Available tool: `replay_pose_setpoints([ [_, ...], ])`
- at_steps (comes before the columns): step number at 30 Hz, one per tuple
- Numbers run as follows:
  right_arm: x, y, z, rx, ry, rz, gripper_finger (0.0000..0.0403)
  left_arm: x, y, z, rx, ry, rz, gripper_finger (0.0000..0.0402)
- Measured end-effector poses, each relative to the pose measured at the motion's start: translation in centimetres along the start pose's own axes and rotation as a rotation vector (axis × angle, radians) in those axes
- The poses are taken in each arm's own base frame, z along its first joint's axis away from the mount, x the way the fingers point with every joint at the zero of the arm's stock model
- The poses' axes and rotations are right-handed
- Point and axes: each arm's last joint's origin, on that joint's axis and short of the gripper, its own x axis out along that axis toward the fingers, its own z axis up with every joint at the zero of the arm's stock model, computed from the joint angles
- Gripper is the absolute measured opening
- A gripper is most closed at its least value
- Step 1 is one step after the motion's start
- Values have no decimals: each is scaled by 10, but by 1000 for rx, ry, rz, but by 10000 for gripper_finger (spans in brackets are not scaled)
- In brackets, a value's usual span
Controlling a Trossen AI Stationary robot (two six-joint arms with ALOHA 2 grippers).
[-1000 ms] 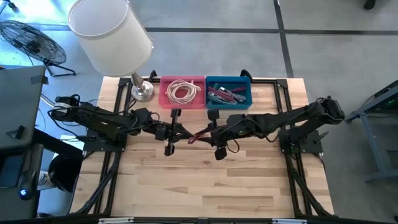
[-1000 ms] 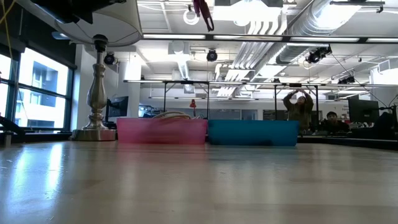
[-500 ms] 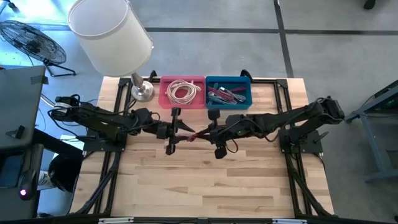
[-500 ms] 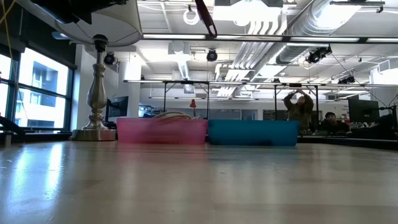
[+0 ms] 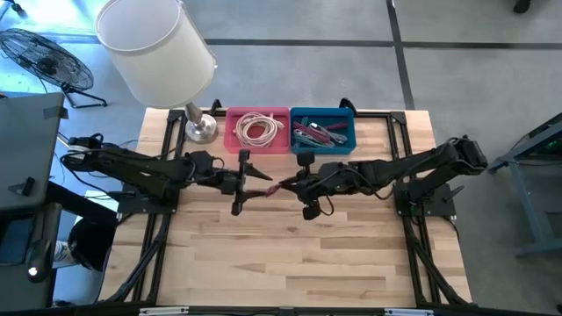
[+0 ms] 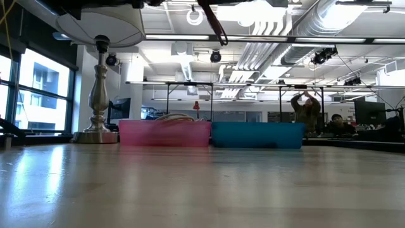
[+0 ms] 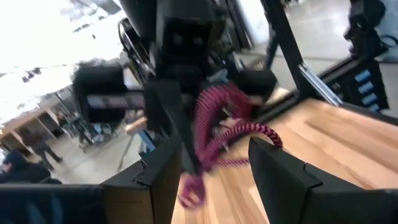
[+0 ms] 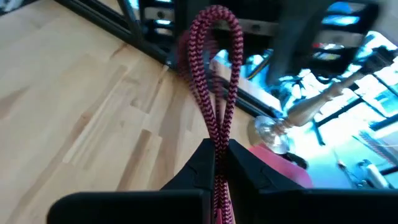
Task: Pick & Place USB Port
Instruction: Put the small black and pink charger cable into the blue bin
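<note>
A red-and-black braided USB cable (image 8: 214, 68) hangs in the air over the middle of the table, with my right gripper (image 8: 217, 152) shut on it. In the high view the cable (image 5: 270, 190) shows as a short red stretch between the two grippers. My left gripper (image 7: 214, 149) is open and level, facing the right gripper (image 5: 283, 187) from the table's left. Its fingers stand on either side of the cable's loose coils (image 7: 217, 124) without clearly touching them. In the low view the cable (image 6: 212, 22) slants down from the top edge, well above the table. My right gripper pinches the cable between its two fingers where two strands run side by side (image 8: 219, 144). The fingers come from the table's right, slanting a little downward. A doubled loop (image 8: 216, 25) stands out ahead of the fingertips, and the cable is lifted clear of the table.
A pink bin (image 5: 230, 132) with a coiled white cable and a blue bin (image 5: 351, 132) with several cables stand side by side at the table's far edge. A lamp with a white shade (image 5: 156, 48) and a metal base (image 5: 201, 130) stands at the far left. Bare wood lies toward the near edge.
My left gripper has opened and let go of the cable, tipping up toward level. The cable stays with my right gripper; in the low view its hanging part has swung into a longer slant toward the right.
</note>
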Motion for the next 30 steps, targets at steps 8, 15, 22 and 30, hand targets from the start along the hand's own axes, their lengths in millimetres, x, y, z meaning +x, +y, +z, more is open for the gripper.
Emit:
replay_pose_setpoints([
  [8,-23,-14,7,4,15,-110,12,-22,1,2,-9,168,-23,186],
  [15,-36,-45,-14,-2,207,-263,12,-37,0,-1,-8,321,-15,186],
  [22,-34,-101,-66,197,399,-318,12,-38,-2,-4,-36,337,-46,186],
  [30,-48,-144,-119,491,523,-274,12,-38,-3,-5,-40,347,-54,186],
])
